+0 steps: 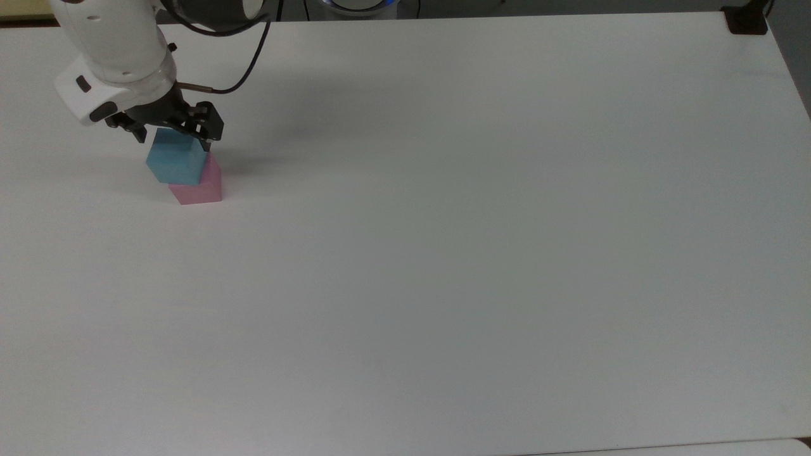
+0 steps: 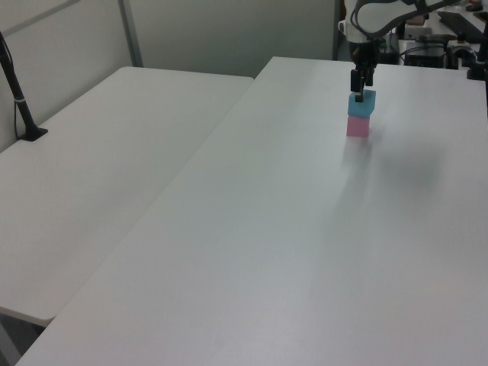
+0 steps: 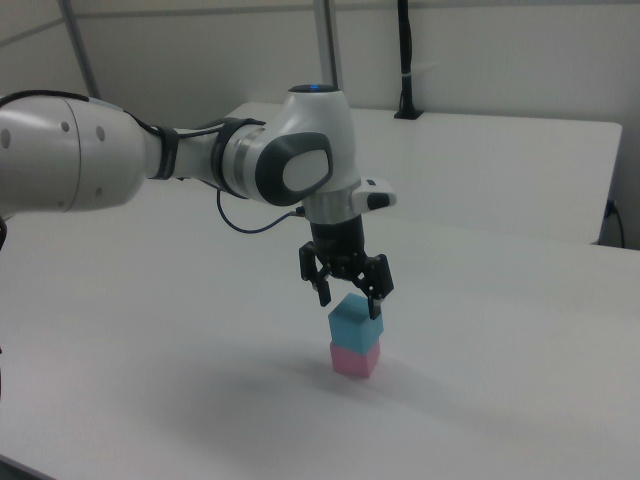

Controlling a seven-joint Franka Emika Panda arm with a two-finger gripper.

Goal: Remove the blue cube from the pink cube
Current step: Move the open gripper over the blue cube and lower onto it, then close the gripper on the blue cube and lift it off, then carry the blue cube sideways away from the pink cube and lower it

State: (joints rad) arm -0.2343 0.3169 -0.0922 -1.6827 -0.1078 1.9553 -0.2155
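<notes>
The blue cube point(image 1: 175, 162) point(image 2: 361, 107) point(image 3: 353, 321) rests on top of the pink cube point(image 1: 201, 187) point(image 2: 358, 126) point(image 3: 356, 360) on the white table point(image 1: 443, 253), near the top view's upper left. My gripper point(image 1: 172, 137) point(image 3: 348, 304) is open and hangs right over the blue cube, one finger at each side of the cube's top edge. The fingertips reach about the level of the cube's top face. The pads stand apart from the cube's sides.
A second white table point(image 2: 99, 152) adjoins at the left view's left, with a black post point(image 2: 19, 99) on it. A black mount point(image 1: 746, 20) sits at the top view's upper right corner. Open tabletop stretches to the top view's right and bottom.
</notes>
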